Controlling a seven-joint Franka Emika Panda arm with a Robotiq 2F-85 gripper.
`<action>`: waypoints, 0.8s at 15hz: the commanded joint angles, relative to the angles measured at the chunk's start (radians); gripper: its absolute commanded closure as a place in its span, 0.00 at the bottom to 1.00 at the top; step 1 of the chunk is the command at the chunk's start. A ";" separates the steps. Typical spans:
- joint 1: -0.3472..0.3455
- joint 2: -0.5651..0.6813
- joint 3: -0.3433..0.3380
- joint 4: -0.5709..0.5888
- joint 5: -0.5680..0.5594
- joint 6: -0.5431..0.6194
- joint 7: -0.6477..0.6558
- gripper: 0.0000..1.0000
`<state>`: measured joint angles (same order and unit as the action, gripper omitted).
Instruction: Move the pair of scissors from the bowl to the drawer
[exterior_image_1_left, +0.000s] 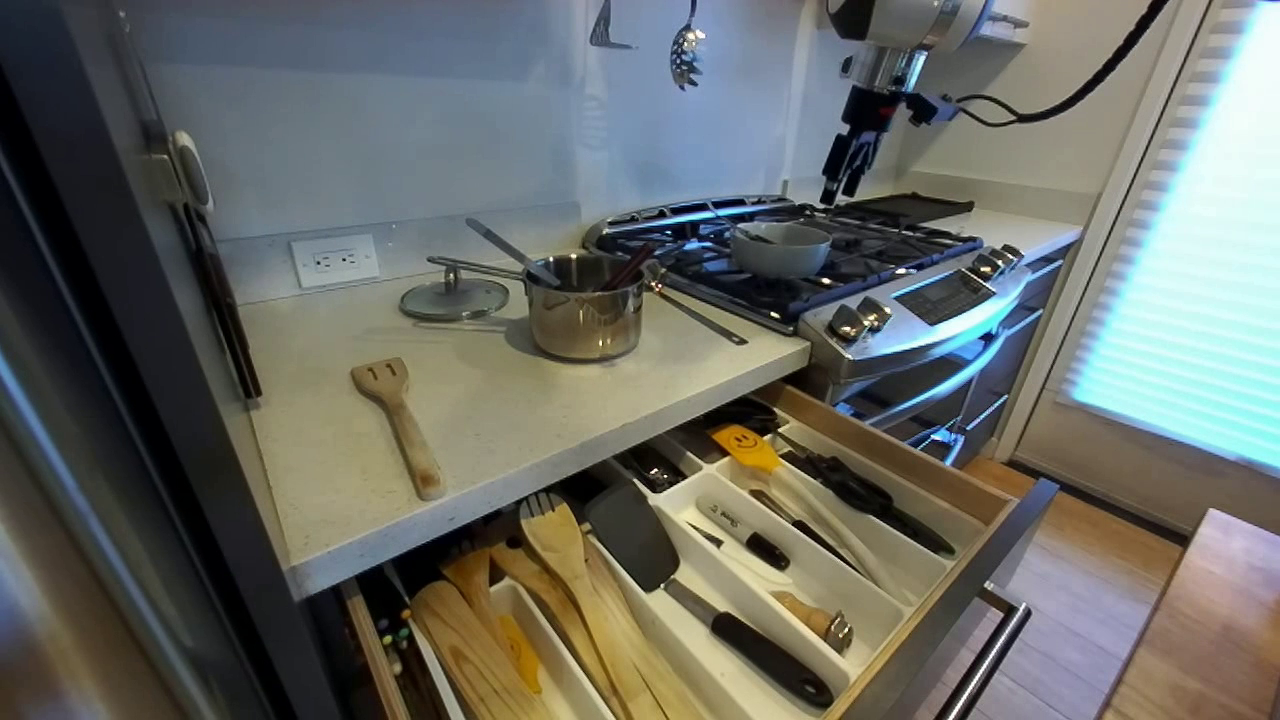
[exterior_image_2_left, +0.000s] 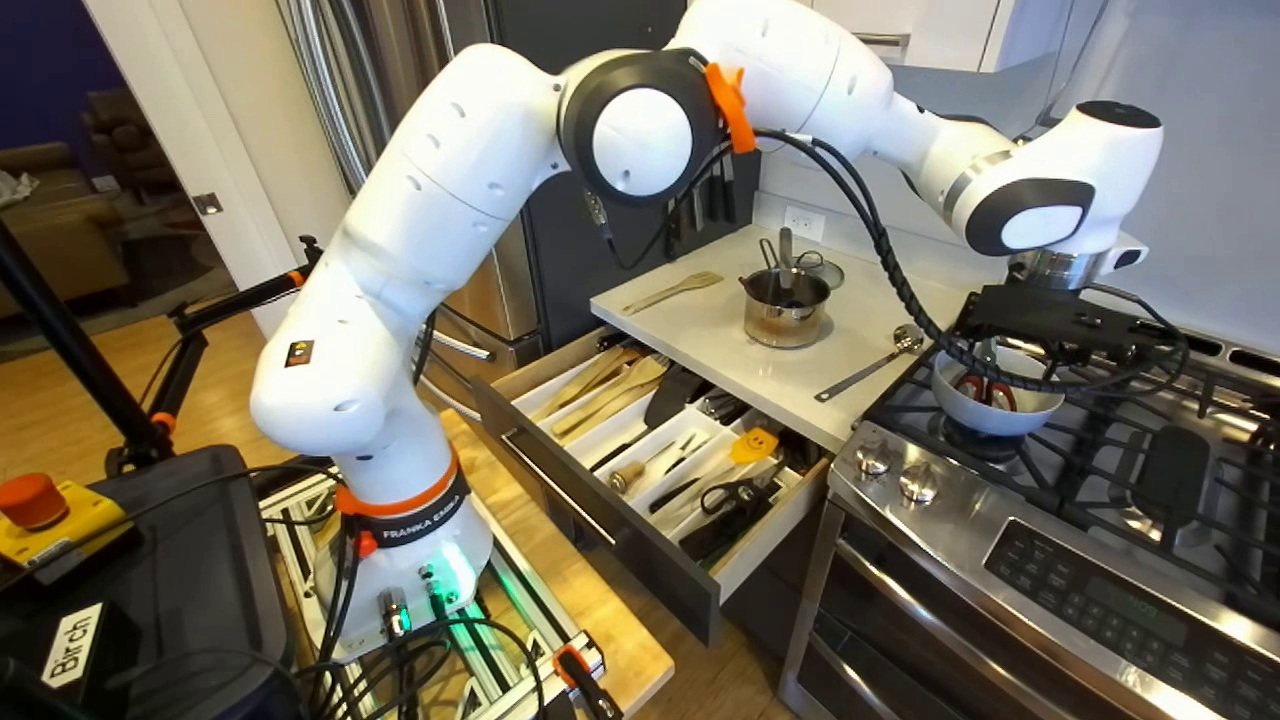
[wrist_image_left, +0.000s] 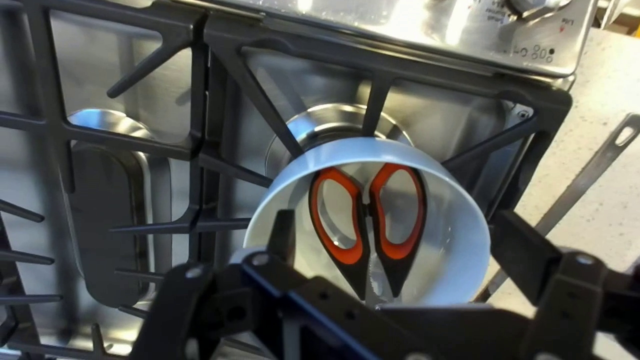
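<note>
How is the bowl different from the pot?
The bowl is pale; the pot is shiny metal. The bowl sits on the stove; the pot stands on the counter. The bowl holds scissors; the pot holds utensils. Both are round and open on top.

Scissors: blades mostly hid. by gripper, wrist view
Bowl: lower rim ptly. hid. too
Drawer: front corner cut off in an ext. view; rear hid. under countertop
Arm: mostly cut off there
Oven display: digits blurred

The blind glares bluish-white; foreground at left seems blurred.
</note>
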<state>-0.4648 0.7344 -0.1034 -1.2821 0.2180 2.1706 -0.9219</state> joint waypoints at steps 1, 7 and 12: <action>-0.002 0.031 0.011 0.015 0.005 0.056 -0.025 0.00; -0.029 0.125 0.067 0.099 -0.013 0.122 -0.046 0.47; -0.030 0.220 0.093 0.186 -0.019 0.113 -0.058 0.43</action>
<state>-0.4728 0.8741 -0.0407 -1.1848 0.2129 2.2855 -0.9555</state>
